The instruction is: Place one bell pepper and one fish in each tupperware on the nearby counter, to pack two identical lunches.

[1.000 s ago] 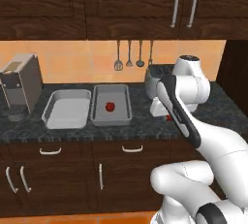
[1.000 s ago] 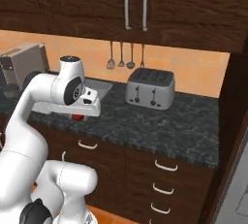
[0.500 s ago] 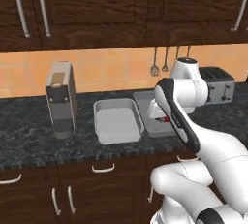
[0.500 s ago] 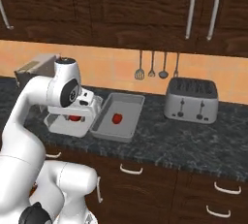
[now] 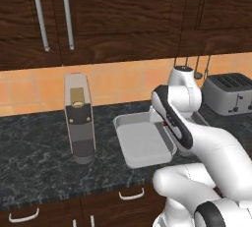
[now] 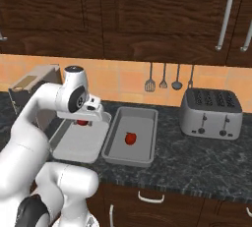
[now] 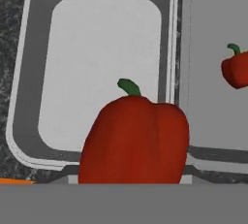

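Held pepper [image 7: 133,140]: glossy deep red, blocky, lobed shoulders, short green stem pointing to 12 o'clock in the hand view. It is filling the lower centre of that view, right in front of the camera, over the near rim of the left tub [image 7: 22,121]. In the right base view a sliver of the same red is showing under the hand at [image 6: 82,122], above the left tub [image 6: 78,145].

Jaws: fingertips are hidden behind the pepper in the hand view, but they are showing on either side of it in the right base view. The jaws are standing about half open with the pepper sitting between them, so they are gripping the pepper across its body. The gripper [image 6: 84,118] is hanging over the far end of the left tub.

Second pepper [image 6: 130,138]: same red, small green stem, lying on the floor of the right tub [image 6: 147,123], roughly mid-tub. In the hand view it is cut off at 3 o'clock [image 7: 237,69].

Tubs: two grey rectangular trays with pale floors and raised rims, lying side by side on the dark speckled surface [image 6: 197,157], long sides just beside each other. In the left base view the left tub [image 5: 140,140] is lying at 3 o'clock of the coffee machine [image 5: 78,118]. The toaster [image 6: 210,114] is standing at 3 o'clock of the right tub.
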### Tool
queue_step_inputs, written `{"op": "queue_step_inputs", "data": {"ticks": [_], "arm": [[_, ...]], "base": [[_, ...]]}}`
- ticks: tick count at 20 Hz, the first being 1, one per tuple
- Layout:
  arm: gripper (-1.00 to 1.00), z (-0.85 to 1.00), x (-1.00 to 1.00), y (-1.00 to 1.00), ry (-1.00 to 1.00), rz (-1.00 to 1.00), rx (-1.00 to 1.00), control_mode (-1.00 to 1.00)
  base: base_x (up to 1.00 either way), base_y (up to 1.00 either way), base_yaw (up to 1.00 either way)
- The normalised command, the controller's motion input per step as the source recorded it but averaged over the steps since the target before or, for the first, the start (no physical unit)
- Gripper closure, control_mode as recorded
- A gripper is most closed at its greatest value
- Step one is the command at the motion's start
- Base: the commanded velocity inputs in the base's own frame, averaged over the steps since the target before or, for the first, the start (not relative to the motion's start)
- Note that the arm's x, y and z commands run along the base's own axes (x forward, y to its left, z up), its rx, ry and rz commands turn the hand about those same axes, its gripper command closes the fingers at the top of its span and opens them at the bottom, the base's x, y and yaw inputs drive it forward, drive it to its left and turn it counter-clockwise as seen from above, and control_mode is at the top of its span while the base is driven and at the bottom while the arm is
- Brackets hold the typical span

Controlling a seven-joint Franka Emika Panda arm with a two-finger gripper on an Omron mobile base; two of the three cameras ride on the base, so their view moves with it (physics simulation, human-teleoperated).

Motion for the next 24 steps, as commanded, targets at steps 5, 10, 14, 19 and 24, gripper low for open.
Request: {"op": "queue_step_inputs", "data": {"ticks": [5, 10, 14, 19, 24], "arm": [[1.00, -1.00, 1.00, 0.19, 0.00, 0.00, 0.00, -1.00], [1.00, -1.00, 0.99, 0.25, 0.00, 0.00, 0.00, -1.00], [-1.00, -0.29, 0.30, 0.01, 0.00, 0.00, 0.00, -1.00], [-1.00, 0.23, 0.02, 0.05, 0.01, 0.00, 0.00, -1.00], [-1.00, 0.65, -0.30, 0.16, 0.00, -0.01, 0.00, -1.00]], "base": [[0.00, 0.00, 0.00], [0.00, 0.00, 0.00], [0.00, 0.00, 0.00], [0.00, 0.00, 0.00], [0.00, 0.00, 0.00]]}}
